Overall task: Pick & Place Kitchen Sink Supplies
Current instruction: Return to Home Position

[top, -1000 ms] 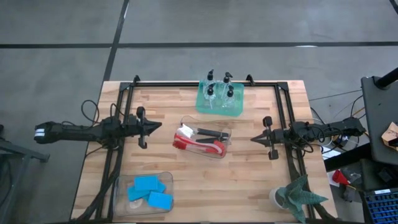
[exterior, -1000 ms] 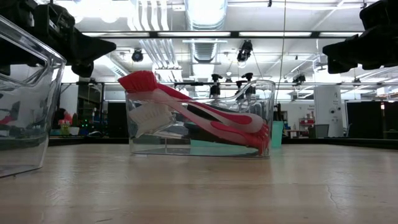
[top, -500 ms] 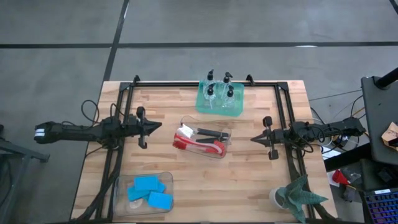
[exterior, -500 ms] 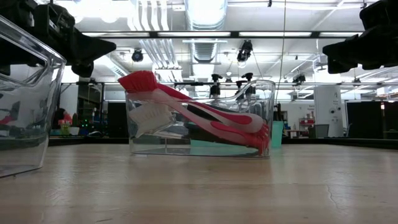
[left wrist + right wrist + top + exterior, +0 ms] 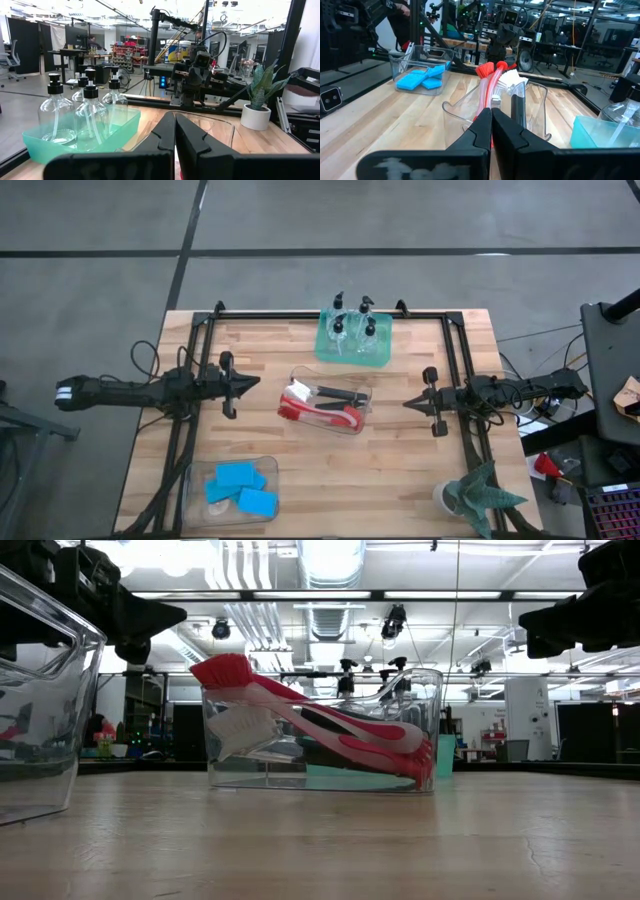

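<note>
The left gripper [image 5: 254,386] has its two dark fingers pressed together with nothing between them, and it hovers over the left side of the wooden table [image 5: 400,470], pointing toward the middle. Across from it the right gripper [image 5: 407,404] hangs over the right side, its fingers likewise closed on nothing, aimed back at the centre. Between the two tips, well apart from both, sits a clear plastic bin [image 5: 368,402] holding the red long-handled dish brushes [image 5: 320,416] and a black-handled brush with white bristles [image 5: 338,392], all lying slanted inside it. Toward the far edge stands a green translucent tray [image 5: 325,352] with four clear pump bottles with black tops [image 5: 352,326] upright in it. Near the front left corner a second clear plastic bin [image 5: 196,480] holds the blue rectangular sponges [image 5: 240,478]. A green potted plant [image 5: 482,492] stands at the front right corner.
</note>
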